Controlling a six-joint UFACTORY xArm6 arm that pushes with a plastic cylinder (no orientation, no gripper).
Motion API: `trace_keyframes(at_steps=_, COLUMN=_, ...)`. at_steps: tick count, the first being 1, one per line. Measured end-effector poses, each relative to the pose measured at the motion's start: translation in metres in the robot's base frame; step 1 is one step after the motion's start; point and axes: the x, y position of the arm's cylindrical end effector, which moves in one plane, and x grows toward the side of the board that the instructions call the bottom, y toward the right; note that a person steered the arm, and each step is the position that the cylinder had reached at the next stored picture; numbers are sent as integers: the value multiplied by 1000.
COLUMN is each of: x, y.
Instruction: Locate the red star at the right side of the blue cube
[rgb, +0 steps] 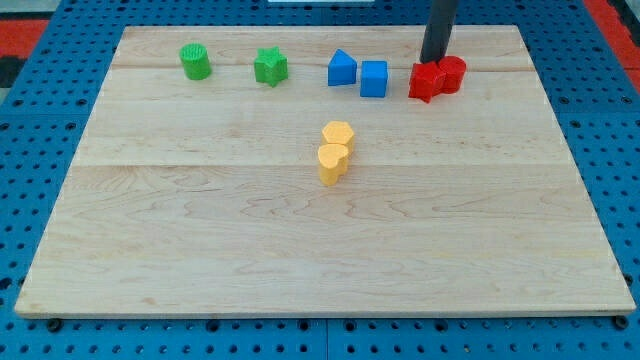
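My rod comes down nearly upright from the top edge of the surface (200, 250), and my tip (433, 62) sits just behind the red star (425, 82), seemingly touching it, though the contact is hard to confirm. There are no fingers to open or close. The red star lies near the top right corner, pressed against another red block (452, 74), with the blue cube (374, 79) near it on the view's left.

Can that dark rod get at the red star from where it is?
Probably yes: my tip sits just above the red star, with nothing between them; a second red block touches the star's right.
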Motion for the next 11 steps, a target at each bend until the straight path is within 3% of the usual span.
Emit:
trace_keyframes(at_steps=2, x=25, y=27)
trace_keyframes(at_steps=5, x=53, y=24)
trace_keyframes(at_steps=7, x=60, y=-31)
trace_keyframes(at_steps=9, x=97, y=-41)
trace_keyframes(at_steps=11, x=73, y=-73)
